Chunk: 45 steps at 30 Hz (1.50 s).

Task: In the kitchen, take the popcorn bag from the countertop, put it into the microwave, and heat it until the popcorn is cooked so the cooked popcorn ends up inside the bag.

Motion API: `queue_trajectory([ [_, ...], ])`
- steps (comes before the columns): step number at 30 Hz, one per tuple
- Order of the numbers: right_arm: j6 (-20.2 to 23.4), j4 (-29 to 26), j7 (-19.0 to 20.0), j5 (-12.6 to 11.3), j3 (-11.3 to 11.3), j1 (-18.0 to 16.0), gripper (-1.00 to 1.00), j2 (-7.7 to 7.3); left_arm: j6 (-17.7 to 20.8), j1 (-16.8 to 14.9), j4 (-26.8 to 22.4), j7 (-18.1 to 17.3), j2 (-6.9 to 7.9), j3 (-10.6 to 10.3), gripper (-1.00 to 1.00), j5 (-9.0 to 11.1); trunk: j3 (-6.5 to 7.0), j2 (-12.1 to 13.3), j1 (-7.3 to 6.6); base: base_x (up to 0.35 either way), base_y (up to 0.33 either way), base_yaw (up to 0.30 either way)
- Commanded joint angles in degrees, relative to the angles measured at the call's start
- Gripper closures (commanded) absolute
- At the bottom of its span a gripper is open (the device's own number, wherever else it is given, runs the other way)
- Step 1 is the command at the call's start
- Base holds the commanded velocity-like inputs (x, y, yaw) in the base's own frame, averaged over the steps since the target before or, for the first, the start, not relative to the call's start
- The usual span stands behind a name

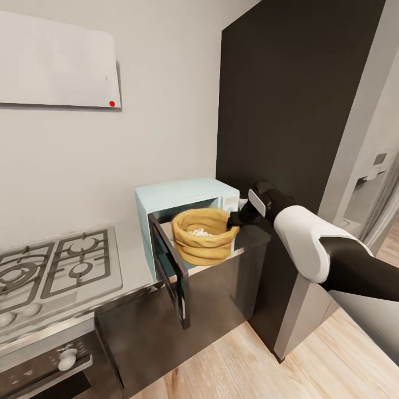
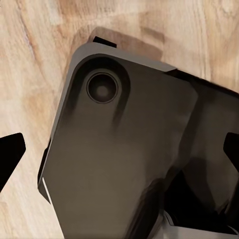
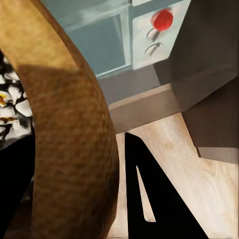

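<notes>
The tan-orange popcorn bag (image 1: 200, 239) hangs upright just in front of the open mouth of the mint-blue microwave (image 1: 178, 198), above the countertop (image 1: 128, 252) edge. White popcorn (image 1: 199, 233) shows inside it. My right gripper (image 1: 233, 219) is shut on the bag's thick rim on its right side. In the right wrist view the rim (image 3: 69, 124) runs between the dark fingers (image 3: 149, 194), with popcorn (image 3: 10, 102) beside it and the microwave's white panel and red light (image 3: 162, 20) beyond. The microwave's dark glass door (image 1: 169, 269) swings out to the left. My left gripper (image 2: 119, 154) is open above my own dark base.
A grey gas hob (image 1: 55, 269) lies left of the microwave, with an oven and its white knob (image 1: 67, 359) below. A tall dark unit (image 1: 288, 111) stands right behind my right arm. A white hood (image 1: 55, 61) hangs on the wall. Wooden floor (image 1: 266, 371) lies below.
</notes>
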Motion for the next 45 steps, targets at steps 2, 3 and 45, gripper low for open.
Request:
queue_trajectory([
  [2, 0.23, 0.58, 0.22, 0.48, -0.49, -0.03, 1.00, -0.01, -0.08, -0.01, -0.01, -0.27, 0.02, 0.03, -1.00, 0.37, -0.06, -0.04, 0.00, 0.000, 0.000, 0.000],
  [3, 0.23, 0.91, 0.04, 0.67, -0.48, -0.03, 1.00, 0.03, -0.08, 0.00, -0.01, -0.27, 0.02, 0.03, -1.00, 0.37, -0.06, -0.04, 0.00, 0.000, 0.000, 0.000],
  [45, -0.14, 1.43, -0.29, 1.11, -0.79, 0.06, 1.00, -0.17, -0.08, 0.00, -0.19, -0.11, 0.04, 0.30, -1.00, 0.63, -0.06, -0.04, 0.00, 0.051, 0.000, 0.004],
])
